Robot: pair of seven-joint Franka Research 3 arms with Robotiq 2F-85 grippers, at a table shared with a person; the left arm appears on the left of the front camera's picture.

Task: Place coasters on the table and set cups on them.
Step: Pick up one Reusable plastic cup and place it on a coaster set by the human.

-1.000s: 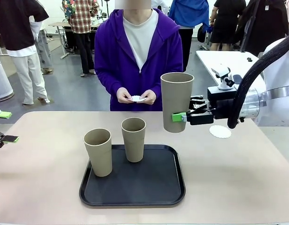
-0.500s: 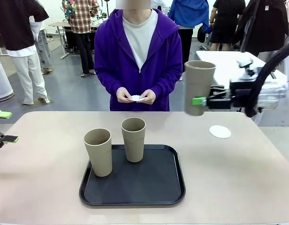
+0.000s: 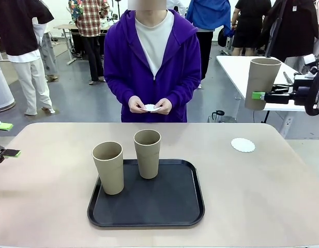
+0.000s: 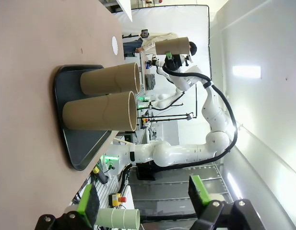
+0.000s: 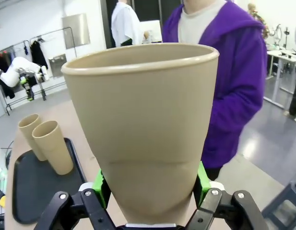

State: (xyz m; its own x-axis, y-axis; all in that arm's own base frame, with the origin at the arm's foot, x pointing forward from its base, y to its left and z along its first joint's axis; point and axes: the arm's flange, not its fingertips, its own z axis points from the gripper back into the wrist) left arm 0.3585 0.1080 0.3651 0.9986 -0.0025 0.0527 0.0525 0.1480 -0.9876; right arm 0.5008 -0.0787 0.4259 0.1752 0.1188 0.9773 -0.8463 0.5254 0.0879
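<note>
My right gripper (image 3: 258, 95) is shut on a beige cup (image 3: 262, 82), held upright in the air past the table's (image 3: 262, 196) far right corner. In the right wrist view this cup (image 5: 148, 120) stands between the green pads (image 5: 200, 177). One white coaster (image 3: 243, 144) lies on the table below and left of it. Two more cups (image 3: 108, 168) (image 3: 148, 153) stand on the black tray (image 3: 146, 223). The person's hands hold another coaster (image 3: 153, 108). At the table's left edge my left gripper (image 3: 4, 152) is open with nothing in it, its fingers (image 4: 198, 189) wide apart.
The person in a purple hoodie (image 3: 154, 62) stands at the far side, centre. A white table (image 3: 237, 64) stands behind the right far corner. Bare tabletop lies on both sides of the tray and around the coaster.
My right gripper has carried the cup away and to the right, from beside the tray to beyond the table's far right corner. The left arm and the person's hands have stayed put.
</note>
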